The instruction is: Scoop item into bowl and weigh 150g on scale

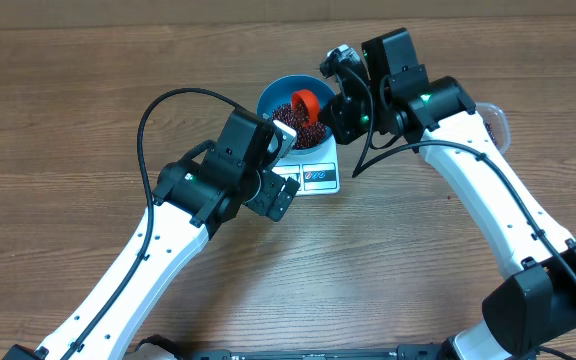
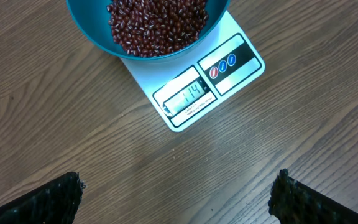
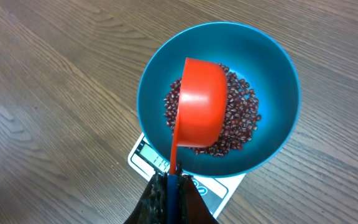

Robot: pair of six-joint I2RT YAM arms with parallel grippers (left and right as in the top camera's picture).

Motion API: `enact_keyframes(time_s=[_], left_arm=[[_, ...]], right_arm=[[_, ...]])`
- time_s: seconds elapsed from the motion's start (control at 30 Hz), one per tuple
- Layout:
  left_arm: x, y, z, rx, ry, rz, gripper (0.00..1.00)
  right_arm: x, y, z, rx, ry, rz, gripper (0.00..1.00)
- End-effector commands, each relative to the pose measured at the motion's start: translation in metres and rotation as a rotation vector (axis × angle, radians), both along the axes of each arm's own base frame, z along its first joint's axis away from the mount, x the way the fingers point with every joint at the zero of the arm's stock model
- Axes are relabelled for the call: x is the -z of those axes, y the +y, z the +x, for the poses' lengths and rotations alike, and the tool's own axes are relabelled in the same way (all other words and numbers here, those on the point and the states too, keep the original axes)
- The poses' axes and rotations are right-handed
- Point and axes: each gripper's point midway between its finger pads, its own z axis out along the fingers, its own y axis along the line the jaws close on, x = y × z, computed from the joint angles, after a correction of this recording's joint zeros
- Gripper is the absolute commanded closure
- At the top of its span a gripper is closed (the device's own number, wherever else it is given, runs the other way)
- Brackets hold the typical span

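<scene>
Orange scoop (image 3: pixel 201 102) over beans (image 3: pixel 245 116) in bowl (image 3: pixel 260 56)

One blue bowl (image 1: pixel 268 100), one white scale (image 1: pixel 316 178), one orange scoop (image 1: pixel 305 102), one clear tub (image 1: pixel 498 120) (mostly hidden) toward the tabletop's far edge, one left gripper (image 2: pixel 176 208), one right gripper (image 3: pixel 169 186); beans (image 2: pixel 157 25) beyond counting.

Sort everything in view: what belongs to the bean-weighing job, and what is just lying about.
Job:
beans
blue bowl
scale
red scoop
right gripper, holding the scoop

Lying about:
clear tub, mostly hidden
left gripper, open and empty
</scene>
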Motion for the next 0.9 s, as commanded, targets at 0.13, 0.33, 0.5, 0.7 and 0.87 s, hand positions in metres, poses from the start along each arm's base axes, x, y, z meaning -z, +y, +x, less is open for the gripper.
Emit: enact_keyframes(time_s=[0.13, 0.33, 0.5, 0.7, 0.87], left_arm=[[-0.009, -0.001, -0.001, 0.017, -0.024, -0.012, 0.0], [-0.009, -0.001, -0.001, 0.017, -0.024, -0.012, 0.0], [-0.009, -0.001, -0.001, 0.017, -0.024, -0.013, 0.0], [-0.009, -0.001, -0.001, 0.017, -0.024, -0.012, 0.0], [-0.009, -0.001, -0.001, 0.017, -0.024, -0.012, 0.0]], right_arm=[[-0.026, 0.0, 0.003, -0.015, -0.078, 0.01, 0.96], [-0.026, 0.0, 0.003, -0.015, -0.079, 0.009, 0.96], [-0.025, -0.002, 0.004, -0.008, -0.081, 0.002, 0.96], [-0.023, -0.009, 0.009, 0.024, -0.094, -0.033, 0.96], [-0.023, -0.011, 0.01, 0.036, -0.097, -0.043, 0.96]])
